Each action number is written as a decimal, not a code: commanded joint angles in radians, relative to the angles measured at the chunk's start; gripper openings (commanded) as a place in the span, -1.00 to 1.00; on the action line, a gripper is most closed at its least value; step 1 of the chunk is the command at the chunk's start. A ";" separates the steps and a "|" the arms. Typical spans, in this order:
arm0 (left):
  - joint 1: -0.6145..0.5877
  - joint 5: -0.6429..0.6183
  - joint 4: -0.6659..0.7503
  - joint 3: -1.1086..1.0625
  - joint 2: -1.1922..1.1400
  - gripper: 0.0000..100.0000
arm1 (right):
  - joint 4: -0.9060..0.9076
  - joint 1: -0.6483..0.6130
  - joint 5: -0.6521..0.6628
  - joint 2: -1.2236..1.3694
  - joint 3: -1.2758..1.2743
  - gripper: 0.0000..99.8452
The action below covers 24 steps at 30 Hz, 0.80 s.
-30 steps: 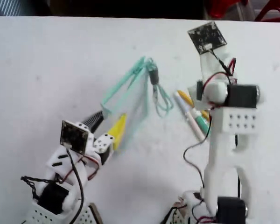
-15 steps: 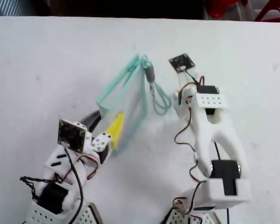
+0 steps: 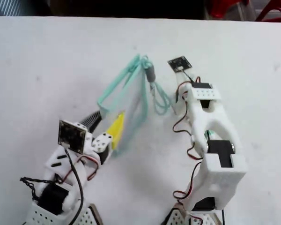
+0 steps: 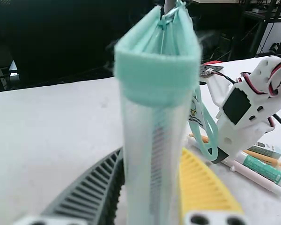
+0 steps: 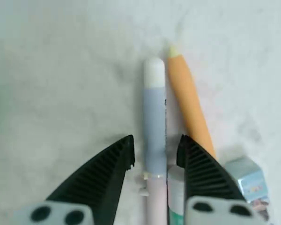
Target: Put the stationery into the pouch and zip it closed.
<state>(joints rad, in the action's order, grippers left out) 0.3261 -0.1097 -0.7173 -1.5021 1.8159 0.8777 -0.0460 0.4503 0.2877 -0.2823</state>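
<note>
On the matte white table [image 3: 47,61], the left gripper [image 3: 107,123] sits low at the near left. Its two ribbed fingers, one dark grey [image 4: 100,187] and one yellow [image 4: 201,187], are pressed together on the near end of the pouch [image 3: 126,101]. The pouch is a soft, see-through sleeve edged with mint-green fabric. It stands on its edge and slants away from the gripper, with its mouth gaping in a narrow loop. At its far end hang a grey zip pull [image 3: 152,74] and a thin mint cord loop [image 3: 161,101].

Just beside the cord, the white plastic right arm [image 3: 208,122] bends down over the stationery. The right gripper [image 5: 155,143] has black ridged fingers held apart, one on each side of a slim pale-blue pen with a white cap [image 5: 154,103]. They do not touch it. A tapered orange pen [image 5: 189,103] lies touching that pen, and a small light-blue block [image 5: 246,180] rests near the orange pen's end. All the stationery lies on the table, outside the pouch.
</note>
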 commanded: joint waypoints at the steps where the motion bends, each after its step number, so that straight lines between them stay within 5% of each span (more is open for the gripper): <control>1: -0.005 -0.009 0.003 0.018 0.007 -0.66 | -0.016 -0.004 -0.006 -0.008 0.035 -0.72; 6: -0.001 -0.009 0.002 0.017 0.007 -0.66 | -0.015 -0.002 -0.006 0.015 0.038 -0.97; 24: 0.002 -0.011 -0.009 0.017 0.007 -0.66 | 0.004 -0.004 -0.006 0.027 0.041 -0.93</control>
<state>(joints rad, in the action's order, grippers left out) 0.3261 -0.1097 -0.7173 -1.5021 1.8159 0.8761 -0.0430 0.4519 0.3138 -0.2685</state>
